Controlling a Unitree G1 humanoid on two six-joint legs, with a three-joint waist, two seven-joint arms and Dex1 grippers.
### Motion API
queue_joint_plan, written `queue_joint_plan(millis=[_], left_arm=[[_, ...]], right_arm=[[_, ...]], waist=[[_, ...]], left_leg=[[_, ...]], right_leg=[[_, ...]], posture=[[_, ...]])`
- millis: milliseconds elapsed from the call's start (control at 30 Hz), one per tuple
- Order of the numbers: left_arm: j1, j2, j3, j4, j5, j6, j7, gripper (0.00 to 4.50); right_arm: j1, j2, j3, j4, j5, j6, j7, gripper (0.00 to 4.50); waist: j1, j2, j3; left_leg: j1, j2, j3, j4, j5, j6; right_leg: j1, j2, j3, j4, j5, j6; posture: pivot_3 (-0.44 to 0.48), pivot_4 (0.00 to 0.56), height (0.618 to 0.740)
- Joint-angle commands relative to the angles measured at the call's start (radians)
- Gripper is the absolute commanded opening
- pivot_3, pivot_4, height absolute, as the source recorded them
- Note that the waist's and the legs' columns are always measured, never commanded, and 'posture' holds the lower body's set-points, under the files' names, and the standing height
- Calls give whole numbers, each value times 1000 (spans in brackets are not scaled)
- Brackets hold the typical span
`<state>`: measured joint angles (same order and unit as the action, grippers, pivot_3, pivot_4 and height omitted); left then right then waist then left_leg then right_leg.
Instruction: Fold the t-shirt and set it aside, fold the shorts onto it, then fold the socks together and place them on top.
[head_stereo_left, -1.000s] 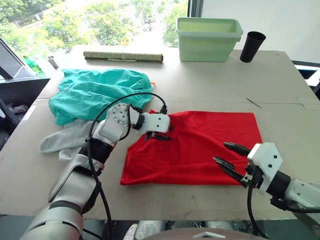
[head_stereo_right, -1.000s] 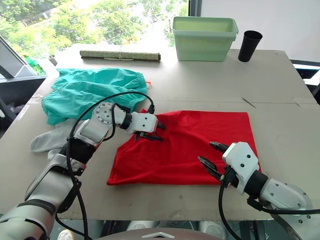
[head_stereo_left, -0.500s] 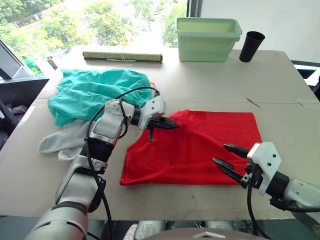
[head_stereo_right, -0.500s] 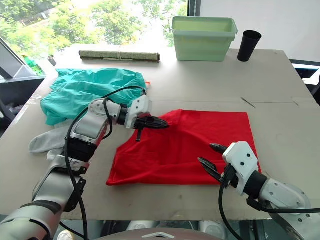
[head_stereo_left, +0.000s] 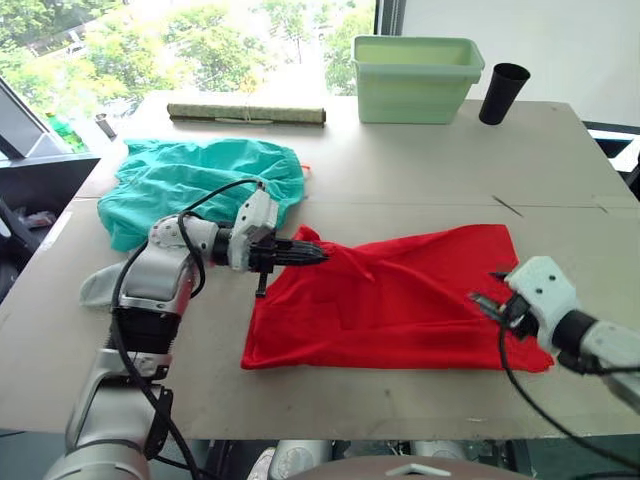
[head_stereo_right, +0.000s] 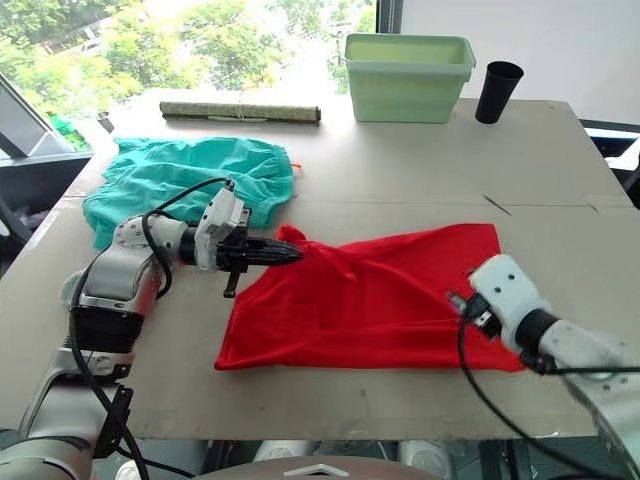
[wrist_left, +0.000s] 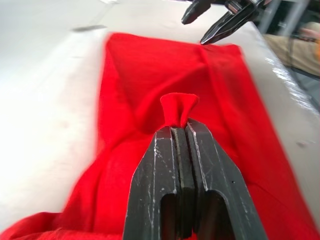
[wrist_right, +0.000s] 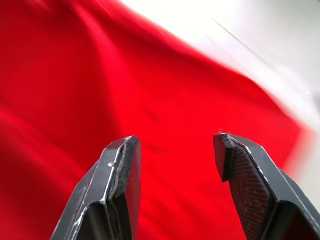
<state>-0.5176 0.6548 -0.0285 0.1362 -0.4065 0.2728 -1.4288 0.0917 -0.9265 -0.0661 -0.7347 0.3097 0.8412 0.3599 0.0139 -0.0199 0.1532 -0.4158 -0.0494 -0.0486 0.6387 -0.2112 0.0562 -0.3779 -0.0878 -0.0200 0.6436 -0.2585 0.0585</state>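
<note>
Left eye view: the left arm reaches forward with its forearm roughly level above the bench (head_stereo_left: 420, 160), its cable looping over the wrist. The left gripper (head_stereo_left: 318, 254) points to the robot's right at the far-left corner of the t-shirt (head_stereo_left: 400, 300). In the left wrist view its jaws are pressed together on a small bunched tuft of red cloth that pokes out past the fingertips (wrist_left: 172, 135), and the fabric rises in creases toward that pinch. The rest of the shirt lies spread on the bench, wrinkled along its top edge, its lower edge near the front of the bench.

The right arm comes in low from the robot's right, its white wrist housing over the shirt's right edge. The right gripper (head_stereo_left: 484, 301) sits down at the cloth there. In the right wrist view its jaws stand well apart with red fabric showing between and beyond the fingers (wrist_right: 120, 185); nothing is clamped, and whether the tips touch the cloth cannot be told.

The shorts (head_stereo_left: 195, 185) lie crumpled at the far left of the bench, apart from the shirt. The socks (head_stereo_left: 100, 288) lie just behind the left arm, near the shorts. A pale green bin (head_stereo_left: 415, 75), a black cup (head_stereo_left: 503, 92) and a rolled mat (head_stereo_left: 245, 113) stand along the far edge.
</note>
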Motion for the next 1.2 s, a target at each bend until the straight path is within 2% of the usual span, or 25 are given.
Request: queue_joint_plan(millis=[33, 167, 300, 367, 433, 467, 500, 800, 1067, 1200], left_arm=[[9, 4, 56, -40, -32, -18, 41, 27], [31, -14, 101, -59, -60, -13, 105, 27], [69, -12, 138, -107, -117, 11, 113, 27], [103, 6, 151, -140, -150, 27, 94, 0], [139, 28, 156, -169, -174, 44, 69, 0], [151, 35, 157, -176, -179, 44, 65, 0], [165, 43, 160, -183, -185, 49, 60, 0], [204, 60, 182, -167, -184, 14, 56, 0], [335, 128, 125, -272, -203, 14, -85, 0], [347, 133, 152, -256, -204, 18, -61, 0]], right_arm=[[-101, -8, 52, 83, -83, 116, -51, 2472], [-241, -37, 209, 193, -204, 100, -33, 2472], [-337, 9, 214, 237, -192, 115, 16, 2472], [-366, 37, 208, 252, -193, 122, 21, 2987], [-381, 48, 206, 263, -209, 121, 20, 3691], [-383, 49, 204, 265, -213, 121, 24, 4193], [-384, 58, 193, 266, -206, 122, 30, 4420], [-420, 25, 216, 337, -239, 56, 106, 4420], [-527, -15, 319, 507, -360, -102, 203, 4420], [-529, -17, 327, 527, -395, -139, 237, 4420]], waist=[[0, 0, 0], [-1, 0, 0], [-3, 1, 1], [-3, 1, 0], [-2, 1, 0], [-2, 1, 1], [-1, 1, 1], [-1, 2, 1], [-15, 3, 1], [-12, 3, 2]], left_leg=[[0, 0, 0, 0, 0, 0], [0, 0, 0, -2, 0, 0], [-1, 0, 1, -3, 0, 0], [-1, 0, 1, -3, 0, 0], [0, 0, 0, -3, 0, 0], [0, 0, 0, -3, 0, 0], [0, 0, 0, -3, 0, 0], [0, -1, 0, -3, 0, 0], [0, 0, 2, -5, 0, 0], [0, 0, 1, -5, 0, 0]], right_leg=[[0, 0, 0, 0, 0, 0], [-1, 0, 0, 0, 0, 0], [-1, 0, 1, -1, 0, 1], [-1, 0, 1, -1, 0, 1], [-1, -1, 1, -1, 1, 1], [-1, 0, 1, -1, 1, 1], [-1, -1, 1, -1, 1, 0], [-2, -1, 1, -1, 0, 0], [-3, -1, 2, -1, 0, 0], [-3, -2, 2, -2, 0, 0]], posture=[[0, 150, 731], [0, 150, 731], [0, 150, 731], [0, 150, 731], [0, 150, 731], [0, 150, 731], [0, 150, 731], [0, 150, 731], [0, 150, 731], [0, 150, 731]])
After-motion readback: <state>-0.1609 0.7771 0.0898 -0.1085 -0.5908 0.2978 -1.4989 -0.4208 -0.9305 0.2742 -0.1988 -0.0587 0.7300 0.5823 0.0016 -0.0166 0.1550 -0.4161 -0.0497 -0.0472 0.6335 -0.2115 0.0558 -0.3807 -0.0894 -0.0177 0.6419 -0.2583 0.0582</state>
